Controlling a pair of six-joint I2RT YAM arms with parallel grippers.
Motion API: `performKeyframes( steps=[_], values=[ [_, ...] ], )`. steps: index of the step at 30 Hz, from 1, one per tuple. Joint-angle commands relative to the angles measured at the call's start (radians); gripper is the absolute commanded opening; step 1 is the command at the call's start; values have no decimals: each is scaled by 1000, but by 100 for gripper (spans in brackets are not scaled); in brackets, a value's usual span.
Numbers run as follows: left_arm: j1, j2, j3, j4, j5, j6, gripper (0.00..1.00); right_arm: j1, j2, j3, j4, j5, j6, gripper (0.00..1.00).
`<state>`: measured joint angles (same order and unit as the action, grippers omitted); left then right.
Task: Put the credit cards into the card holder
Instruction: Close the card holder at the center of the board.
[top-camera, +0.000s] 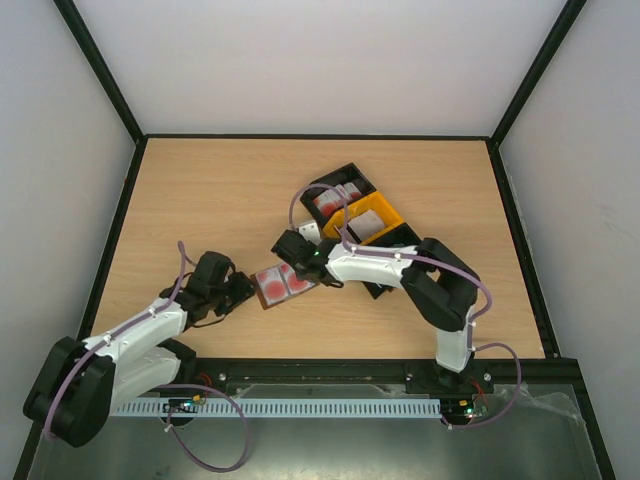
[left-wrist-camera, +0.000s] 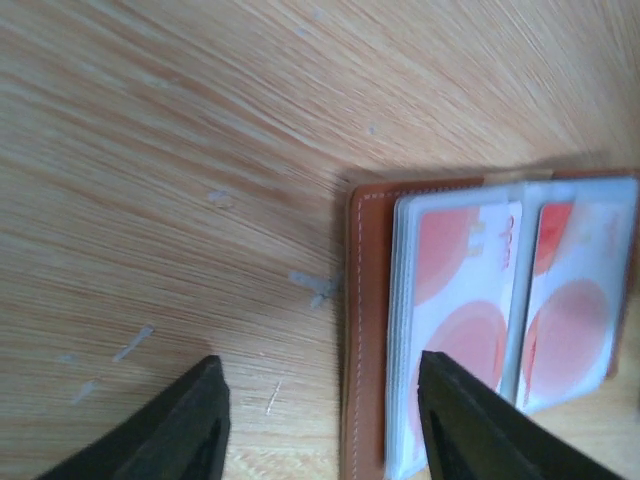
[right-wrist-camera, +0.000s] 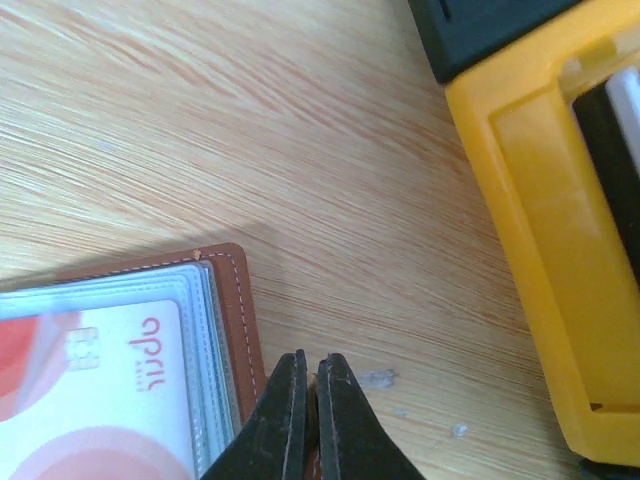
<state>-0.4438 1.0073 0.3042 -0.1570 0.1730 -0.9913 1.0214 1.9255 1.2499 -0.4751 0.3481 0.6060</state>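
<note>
Left gripper (left-wrist-camera: 320, 362): jaws about half open, holding nothing. They straddle one short edge of the card holder (left-wrist-camera: 362, 300), 1 finger over bare table (left-wrist-camera: 150, 150), the other over the clear sleeves.

Right gripper (right-wrist-camera: 312, 358): jaws shut tip to tip, a sliver of brown leather visible between them. The tips are down at the stitched border of the far corner. Cannot tell whether they press leather or the wood just beside it.

Judgement: the step in hand is steadying the open holder for loading.
- Let the right tips pin the leather border, not the sleeves, so the holder cannot slide.
- Close the left jaws low and square on the leather edge only.
- Lift just enough to gape a pocket.
- Risk: the plastic looks thin and slick, so a pinch that catches it would likely bunch the sleeves.

Appearance, large to small:
- Tray (top-camera: 385, 213): black and yellow, just beyond the right gripper. Card stacks show in 2 compartments; the arm hides the rest.
- Card holder: mid-table between the 2 grippers, lying open and flat. Brown leather, pale stitching, layered clear sleeves.
- Cards (left-wrist-camera: 465, 300): 2 red-and-white ones sit side by side in the sleeves.
</note>
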Motion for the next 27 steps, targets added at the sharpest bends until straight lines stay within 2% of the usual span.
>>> performKeyframes(
  steps=[1, 7, 11, 14, 22, 27],
  values=[
    [-3, 49, -58, -30, -40, -22, 49, 3, -118, -9, 41, -93, 6, 2],
    [-20, 130, -76, 58, -7, -22, 19, 0, -166, -22, 102, -232, 23, 2],
    [-31, 176, -76, 116, 2, -15, 10, -1, -197, -45, 162, -322, 55, 2],
    [-41, 224, -71, 167, 20, -10, 6, -1, -207, -63, 213, -411, 73, 2],
    [-69, 344, -25, 286, 61, 7, 6, -1, -188, -145, 401, -608, 158, 2],
    [-72, 382, -16, 290, 30, -24, 6, -1, -152, -240, 610, -686, 259, 2]
  ],
)
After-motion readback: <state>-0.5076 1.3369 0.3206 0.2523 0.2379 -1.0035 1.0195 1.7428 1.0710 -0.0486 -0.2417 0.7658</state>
